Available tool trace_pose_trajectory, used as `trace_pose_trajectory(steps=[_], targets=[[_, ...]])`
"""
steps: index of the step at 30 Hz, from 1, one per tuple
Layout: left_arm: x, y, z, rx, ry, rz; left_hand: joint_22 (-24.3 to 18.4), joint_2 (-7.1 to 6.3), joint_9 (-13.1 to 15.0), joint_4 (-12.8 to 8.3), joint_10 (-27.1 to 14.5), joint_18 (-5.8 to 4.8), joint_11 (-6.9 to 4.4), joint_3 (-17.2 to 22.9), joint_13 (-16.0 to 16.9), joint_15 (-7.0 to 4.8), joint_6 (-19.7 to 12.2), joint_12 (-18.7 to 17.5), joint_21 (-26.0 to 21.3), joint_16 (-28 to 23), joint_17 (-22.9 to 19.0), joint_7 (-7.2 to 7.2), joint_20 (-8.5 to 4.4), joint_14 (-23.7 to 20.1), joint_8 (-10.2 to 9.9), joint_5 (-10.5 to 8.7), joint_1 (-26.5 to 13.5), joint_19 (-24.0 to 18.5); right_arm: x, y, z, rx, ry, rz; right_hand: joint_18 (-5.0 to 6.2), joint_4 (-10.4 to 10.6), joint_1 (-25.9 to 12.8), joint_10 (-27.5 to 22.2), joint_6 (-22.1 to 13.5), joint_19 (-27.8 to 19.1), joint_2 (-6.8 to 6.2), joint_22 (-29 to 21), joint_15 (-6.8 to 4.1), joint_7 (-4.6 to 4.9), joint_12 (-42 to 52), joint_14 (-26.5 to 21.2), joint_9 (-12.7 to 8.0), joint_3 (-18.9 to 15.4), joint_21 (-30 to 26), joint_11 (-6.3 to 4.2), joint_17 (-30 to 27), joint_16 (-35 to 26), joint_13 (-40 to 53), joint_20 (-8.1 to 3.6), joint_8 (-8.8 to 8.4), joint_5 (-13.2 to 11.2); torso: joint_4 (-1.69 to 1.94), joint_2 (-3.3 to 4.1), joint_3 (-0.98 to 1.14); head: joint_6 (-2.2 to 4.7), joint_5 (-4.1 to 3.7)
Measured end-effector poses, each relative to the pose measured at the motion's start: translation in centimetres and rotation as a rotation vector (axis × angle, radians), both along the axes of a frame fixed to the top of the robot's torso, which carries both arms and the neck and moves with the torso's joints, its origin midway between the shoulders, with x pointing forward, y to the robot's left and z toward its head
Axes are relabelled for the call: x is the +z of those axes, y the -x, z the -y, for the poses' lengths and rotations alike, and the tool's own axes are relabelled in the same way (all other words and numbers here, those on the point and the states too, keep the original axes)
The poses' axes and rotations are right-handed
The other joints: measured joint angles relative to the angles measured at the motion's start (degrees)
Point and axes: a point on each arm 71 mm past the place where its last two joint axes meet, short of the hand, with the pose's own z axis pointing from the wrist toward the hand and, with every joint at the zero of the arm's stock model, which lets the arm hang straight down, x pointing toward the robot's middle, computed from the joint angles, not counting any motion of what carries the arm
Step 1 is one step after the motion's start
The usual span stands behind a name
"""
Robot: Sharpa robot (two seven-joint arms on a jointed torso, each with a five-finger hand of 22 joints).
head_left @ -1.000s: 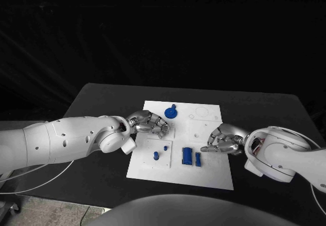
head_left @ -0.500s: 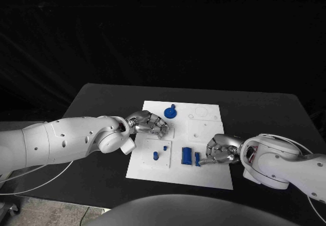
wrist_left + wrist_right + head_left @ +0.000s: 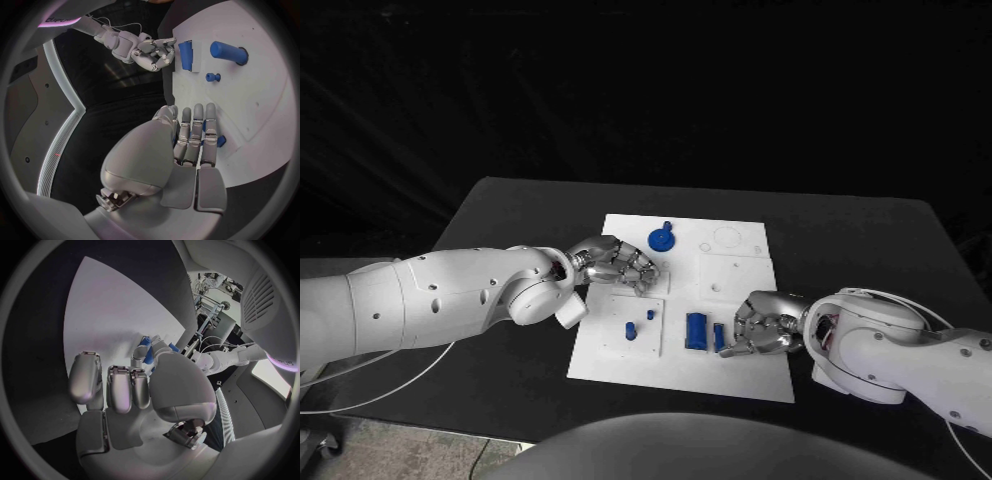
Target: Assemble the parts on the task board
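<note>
The task board (image 3: 733, 265) is a flat white plate with straight edges, lying in the middle of the matte black table (image 3: 862, 240). Taking the board as landmark: a round blue disc part (image 3: 662, 239) with a short stub sits near its far left corner, two faint round recesses lie toward its far right corner, and bare white surface runs down its right half. Near its front edge stand two upright blue block parts (image 3: 697, 331), smooth and rectangular, side by side; left of them, on a raised square panel, are a short blue cylinder (image 3: 633, 330) and a tiny blue peg (image 3: 651, 314). Black table shows on every side of the board, widest on the left and right sides.

The right hand (image 3: 762, 323), silver and glossy, is over the board's front right part, fingers curled together and not yet touching the right-hand block (image 3: 720, 337). A second ago this hand was farther right, at the board's right edge, and has since closed in on the blocks.

The left hand (image 3: 617, 264) hovers over the board's left part, fingers bent down above the surface, holding nothing visible, unmoved since before.
</note>
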Motion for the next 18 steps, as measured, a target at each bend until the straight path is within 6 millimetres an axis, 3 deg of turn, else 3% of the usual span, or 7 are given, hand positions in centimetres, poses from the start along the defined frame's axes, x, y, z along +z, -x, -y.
trace_pose_trajectory(steps=[18], targets=[[-0.08,0.03,0.18,-0.008,-0.003,-0.007,0.0,0.00,0.0,0.0,0.0,0.00,0.01,0.0,0.0,0.00,0.0,0.0,0.0,0.0,0.0,0.01,0.00,0.0,0.0,0.00,0.0,0.0,-0.88,-0.39,-0.50,-0.004,0.021,-0.006,0.00,-0.1,2.6,0.0,0.0,0.0,2.13,0.0,0.01,0.00,0.0,0.0,1.5,0.1,-0.2,-0.41,0.0,0.0,0.0,0.00,1.05,1.5,-0.01,0.01,0.01,0.00,0.03]])
